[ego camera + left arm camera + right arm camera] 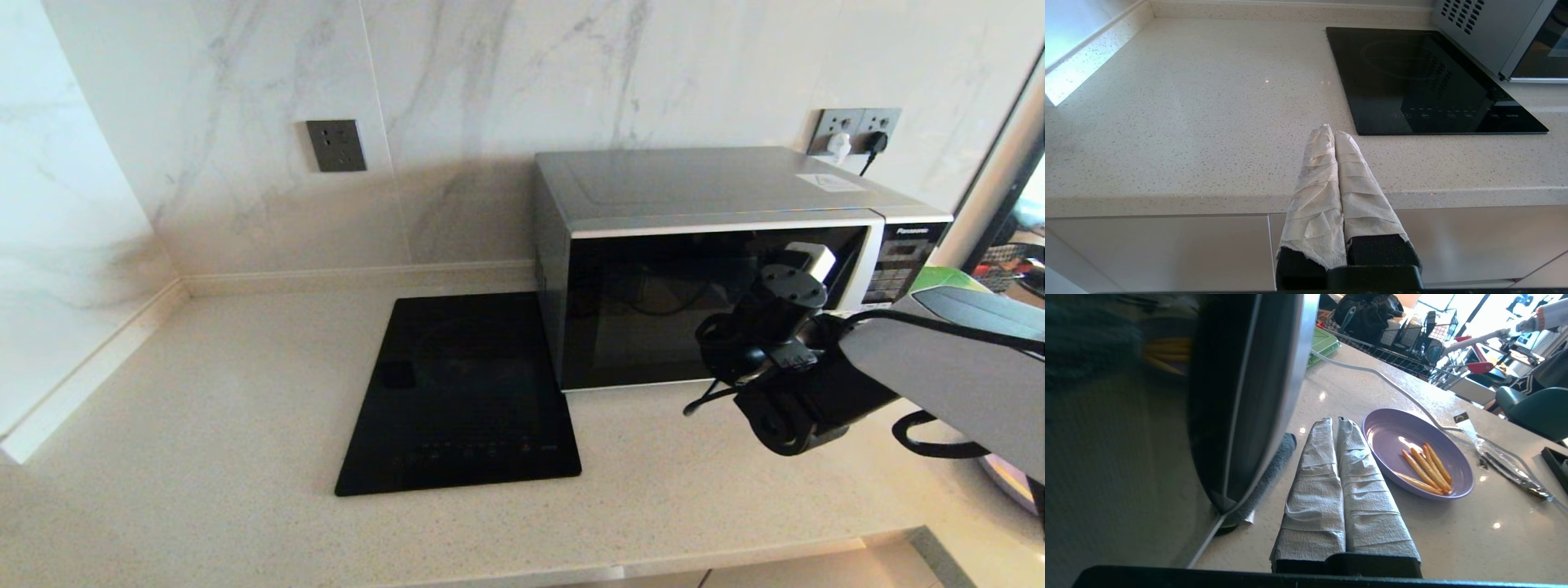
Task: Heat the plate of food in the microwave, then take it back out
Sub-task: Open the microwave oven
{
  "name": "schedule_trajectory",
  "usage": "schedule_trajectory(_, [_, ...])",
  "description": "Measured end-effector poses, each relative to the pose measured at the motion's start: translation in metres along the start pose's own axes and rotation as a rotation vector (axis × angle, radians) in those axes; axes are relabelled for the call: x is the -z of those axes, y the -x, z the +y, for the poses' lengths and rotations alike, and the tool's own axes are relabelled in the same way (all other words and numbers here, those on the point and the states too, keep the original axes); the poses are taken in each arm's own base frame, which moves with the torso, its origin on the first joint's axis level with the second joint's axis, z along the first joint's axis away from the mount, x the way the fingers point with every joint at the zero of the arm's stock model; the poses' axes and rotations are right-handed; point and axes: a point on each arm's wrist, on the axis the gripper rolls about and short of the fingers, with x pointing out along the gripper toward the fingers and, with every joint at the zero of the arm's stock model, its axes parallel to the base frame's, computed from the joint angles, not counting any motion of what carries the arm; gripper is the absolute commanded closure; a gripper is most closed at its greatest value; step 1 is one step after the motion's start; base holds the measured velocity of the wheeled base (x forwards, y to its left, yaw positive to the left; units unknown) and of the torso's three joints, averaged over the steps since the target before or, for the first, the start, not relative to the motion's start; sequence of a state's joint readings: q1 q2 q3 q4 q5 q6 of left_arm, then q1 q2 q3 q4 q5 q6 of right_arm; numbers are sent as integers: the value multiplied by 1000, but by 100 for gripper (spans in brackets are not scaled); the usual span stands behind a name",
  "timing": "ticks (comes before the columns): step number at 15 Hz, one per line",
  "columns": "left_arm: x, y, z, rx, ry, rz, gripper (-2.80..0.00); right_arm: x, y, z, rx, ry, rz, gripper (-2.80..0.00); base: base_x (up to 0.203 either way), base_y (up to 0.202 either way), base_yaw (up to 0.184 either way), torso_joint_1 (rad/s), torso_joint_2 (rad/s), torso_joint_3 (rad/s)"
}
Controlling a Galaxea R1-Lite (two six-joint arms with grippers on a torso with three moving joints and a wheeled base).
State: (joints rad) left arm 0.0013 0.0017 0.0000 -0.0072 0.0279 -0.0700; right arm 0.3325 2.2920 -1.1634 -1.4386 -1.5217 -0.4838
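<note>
The plate of food [1417, 454], lilac with a few golden fries, rests on the counter [245, 408] just beside the microwave [718, 261], whose dark door is closed. The right gripper [1337, 421] hangs between door and plate, its wrapped fingers pressed together, holding nothing. The left gripper [1333, 132], likewise pinched closed and empty, sits parked at the counter's edge, near the black cooktop [461, 392] beside the microwave.
</note>
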Motion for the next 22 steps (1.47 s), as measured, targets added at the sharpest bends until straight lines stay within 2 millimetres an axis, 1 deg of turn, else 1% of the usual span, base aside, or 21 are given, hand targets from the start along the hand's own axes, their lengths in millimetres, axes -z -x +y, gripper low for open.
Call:
schedule_trajectory(1, [0, 0, 0, 0, 0, 0, 0, 1, 3, -2, -6, 10, -1, 0, 0, 0, 0, 0, 0, 0])
schedule_trajectory(2, [0, 0, 0, 1, 0, 0, 0, 1, 5, -5, -12, 13, -2, -244, 0, 0, 0, 0, 0, 0])
schedule_trajectory(3, [0, 0, 0, 1, 0, 0, 0, 1, 7, -6, -16, 15, -2, -280, 0, 0, 0, 0, 0, 0])
schedule_trajectory(9, [0, 0, 0, 0, 0, 0, 0, -3, 7, -8, -17, 7, -3, -280, 0, 0, 0, 0, 0, 0])
schedule_trajectory(14, [0, 0, 0, 1, 0, 0, 0, 1, 5, -4, -12, 14, -2, -280, 0, 0, 0, 0, 0, 0])
schedule_trajectory(20, [0, 0, 0, 0, 0, 0, 0, 13, -13, 6, 30, 38, 7, -280, 0, 0, 0, 0, 0, 0])
schedule_trajectory(22, [0, 0, 0, 0, 0, 0, 0, 13, -20, 10, 45, 33, 10, -280, 0, 0, 0, 0, 0, 0])
